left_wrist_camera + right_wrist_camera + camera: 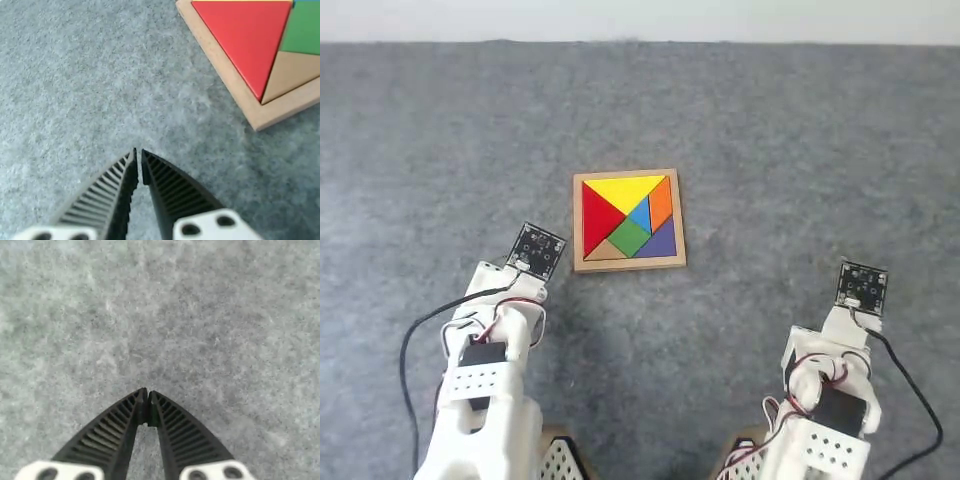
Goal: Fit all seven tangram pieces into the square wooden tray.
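The square wooden tray (628,264) lies in the middle of the grey carpeted table. Inside it sit a yellow triangle (623,189), a red triangle (594,218), an orange piece (661,204), a blue piece (640,214), a green square (629,237), a purple triangle (661,243) and a tan triangle (601,251). My left gripper (138,153) is shut and holds nothing, just short of the tray's (265,114) near left corner, where the red triangle (245,35) and tan triangle (292,72) show. My right gripper (148,392) is shut over bare carpet, well to the tray's right.
The left arm (490,370) and the right arm (830,390) rise from the near edge of the table. Grey carpet (800,130) spreads around the tray on all sides.
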